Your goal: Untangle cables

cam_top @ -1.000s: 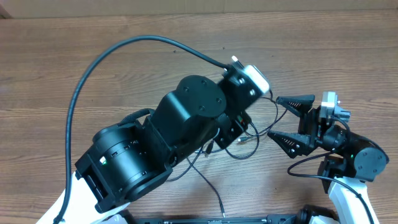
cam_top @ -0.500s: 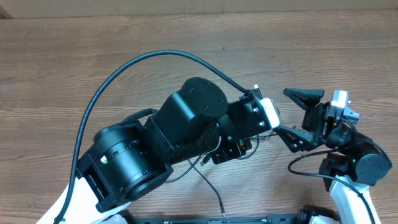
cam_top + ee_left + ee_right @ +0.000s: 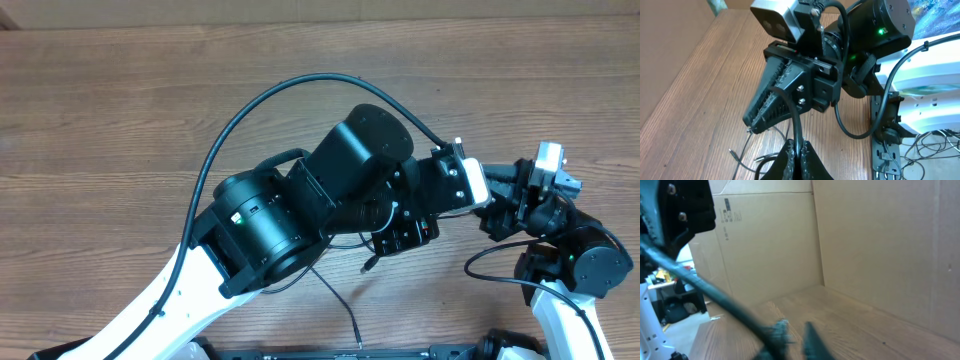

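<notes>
In the left wrist view my left gripper (image 3: 799, 150) is shut on a thin black cable (image 3: 792, 117). That cable rises and curves into the toothed fingers of my right gripper (image 3: 754, 125), which stand pressed together on it. Overhead, the left gripper (image 3: 405, 238) sits just left of the right gripper (image 3: 495, 200), whose tips are partly hidden under the left wrist camera. More cable lies loose on the table (image 3: 335, 295), with a plug end (image 3: 372, 264) dangling. The right wrist view is blurred: a dark cable (image 3: 715, 297) runs to my right gripper (image 3: 796, 335).
The left arm's thick black supply cable (image 3: 260, 110) arches over the wooden table (image 3: 100, 130). A black metal mounting plate with holes (image 3: 885, 150) sits by the right arm's base. Cardboard walls (image 3: 865, 245) stand beyond the table's far edge.
The left arm swung right and brought its held cable up to the right gripper. The right gripper's jaws went from wide open to shut on that cable.
</notes>
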